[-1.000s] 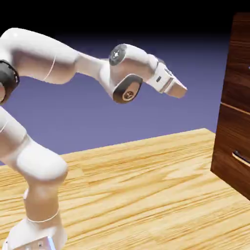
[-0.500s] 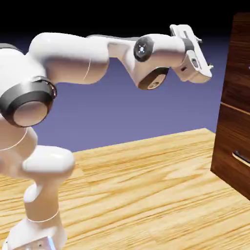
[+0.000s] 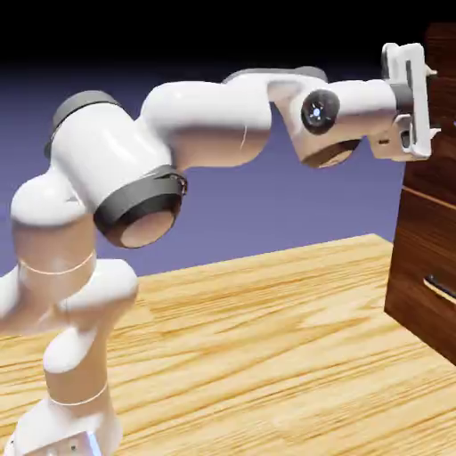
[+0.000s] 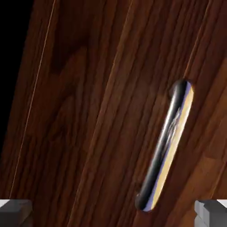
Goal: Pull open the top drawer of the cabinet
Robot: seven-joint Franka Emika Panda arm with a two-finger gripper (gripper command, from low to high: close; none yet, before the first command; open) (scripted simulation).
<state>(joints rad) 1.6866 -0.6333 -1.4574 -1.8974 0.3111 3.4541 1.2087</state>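
The dark walnut cabinet [image 3: 435, 240] stands at the exterior view's right edge. Its top drawer [image 3: 443, 160] is the panel above the thin seam. My gripper [image 3: 429, 100] is raised level with that drawer, pointing at its front and very near it. In the hand view the top drawer's wood front [image 4: 88, 111] fills the picture, and its slim silvery bar handle [image 4: 166, 146] runs slanted, right of the middle. The gripper [image 4: 113, 215] is open: both grey fingertips [image 4: 15, 212] sit far apart at the bottom corners with nothing between them. The handle lies closer to the right fingertip.
A lower drawer with its own bar handle [image 3: 439, 289] sits under the top one. The light wood table [image 3: 267, 338] stretches from the arm's base to the cabinet's foot. The white arm arches high across the exterior view.
The arm has swung up and to the right, carrying the hand from mid-air over the table to the cabinet's upper front. The hand has turned to face the drawer. The jaws stayed open.
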